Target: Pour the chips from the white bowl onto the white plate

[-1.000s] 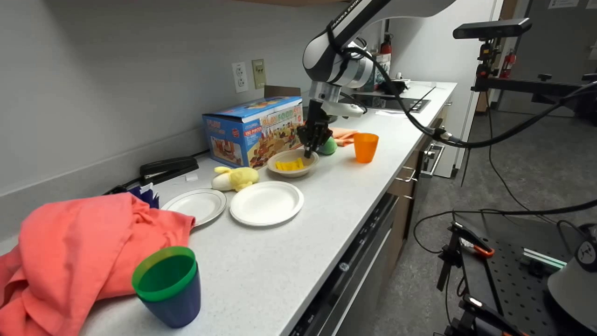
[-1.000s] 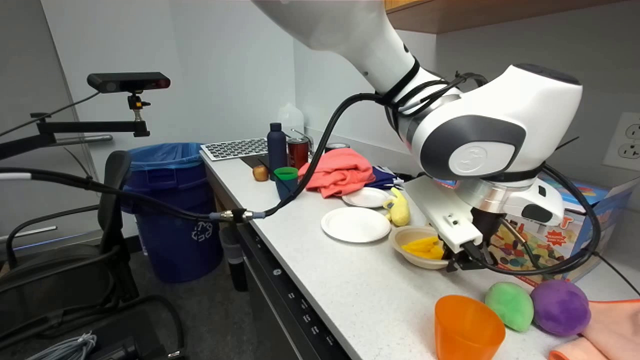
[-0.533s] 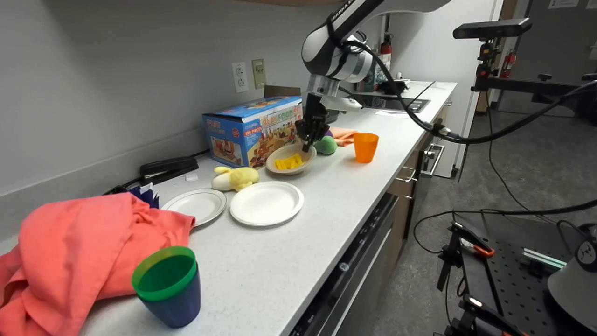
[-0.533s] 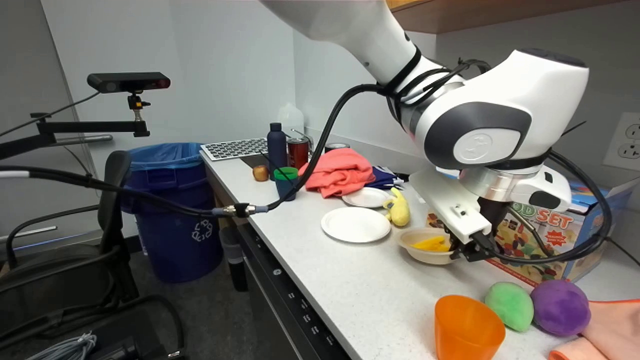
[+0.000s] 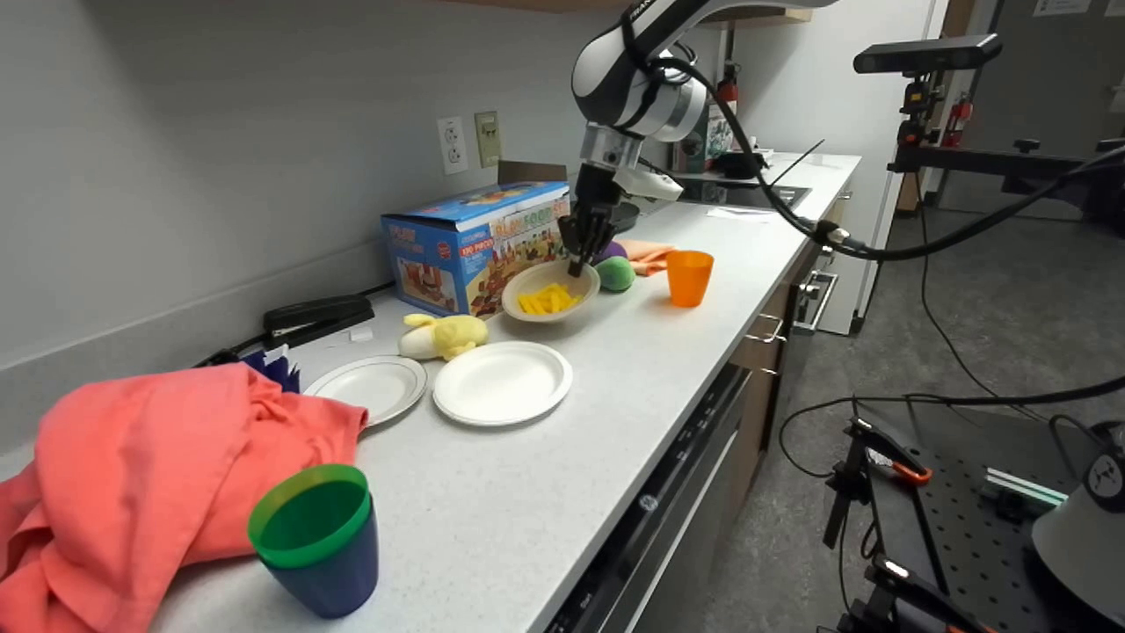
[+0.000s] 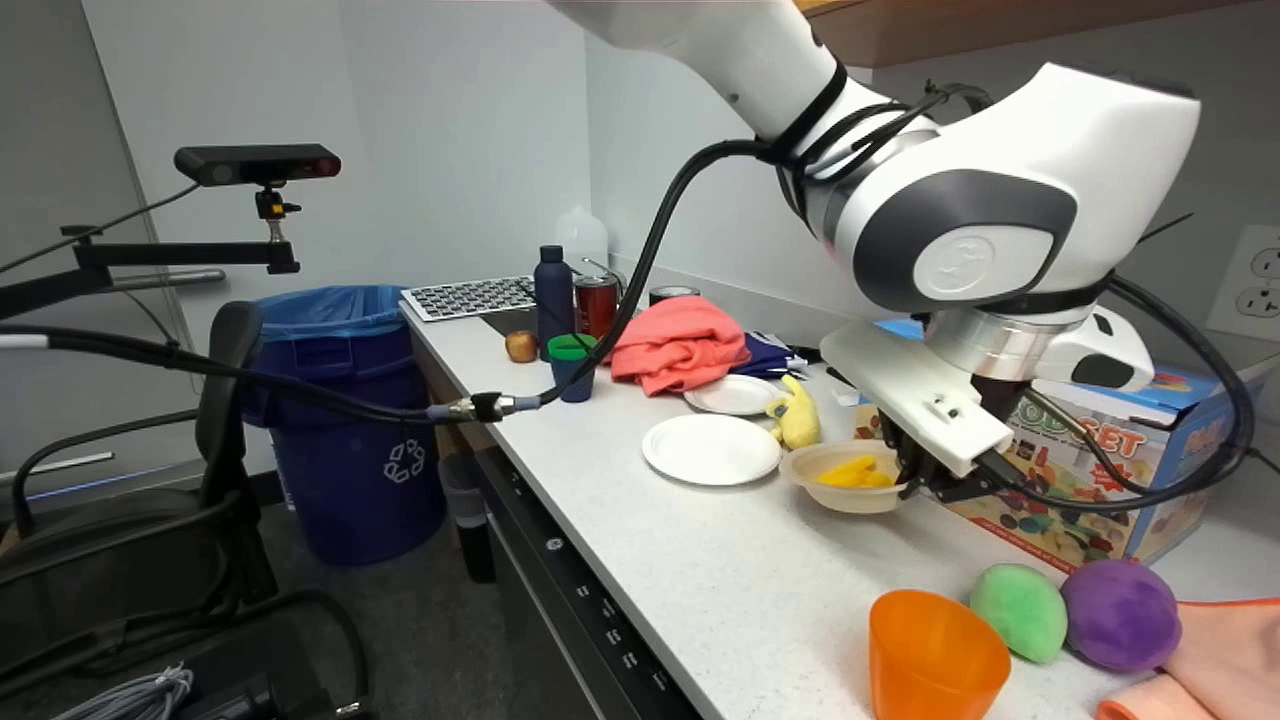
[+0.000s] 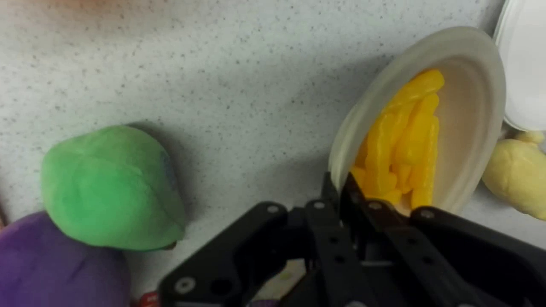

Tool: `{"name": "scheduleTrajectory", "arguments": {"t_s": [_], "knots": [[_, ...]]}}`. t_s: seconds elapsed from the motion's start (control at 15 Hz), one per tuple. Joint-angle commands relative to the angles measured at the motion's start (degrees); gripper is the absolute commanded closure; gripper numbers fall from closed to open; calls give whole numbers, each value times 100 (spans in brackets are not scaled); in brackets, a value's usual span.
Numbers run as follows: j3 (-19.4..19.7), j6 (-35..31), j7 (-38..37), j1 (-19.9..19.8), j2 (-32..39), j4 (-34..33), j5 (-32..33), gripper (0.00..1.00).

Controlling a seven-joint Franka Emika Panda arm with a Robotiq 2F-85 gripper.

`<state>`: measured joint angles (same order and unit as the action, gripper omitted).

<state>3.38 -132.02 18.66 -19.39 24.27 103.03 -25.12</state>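
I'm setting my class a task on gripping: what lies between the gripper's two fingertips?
The rim of the white bowl lies there, pinched by the gripper; the wrist view shows it.

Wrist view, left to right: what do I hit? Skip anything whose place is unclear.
Purple ball → green toy → white bowl with the yellow chips inside → white plate, cut off by the right edge.

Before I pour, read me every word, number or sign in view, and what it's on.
"PLAY FOOD SET": box
"130 PIECES", slightly blurred: box
"FRAN", cut off: arm
Recycling sign: blue bin
Too small or blurred: door papers, black panel, arm emblem, rest of the box.
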Motion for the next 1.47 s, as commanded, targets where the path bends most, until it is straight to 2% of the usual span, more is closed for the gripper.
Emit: {"name": "scheduleTrajectory", "arguments": {"t_s": [0.0,0.33,0.73,1.4], "knots": [[-230,347,632,-180,-345,34,-403,99],[-272,564,1134,-31,-759,104,-503,99],[-316,352,963,278,-946,169,-539,99],[-266,-198,794,651,-1070,538,-143,99]]}}
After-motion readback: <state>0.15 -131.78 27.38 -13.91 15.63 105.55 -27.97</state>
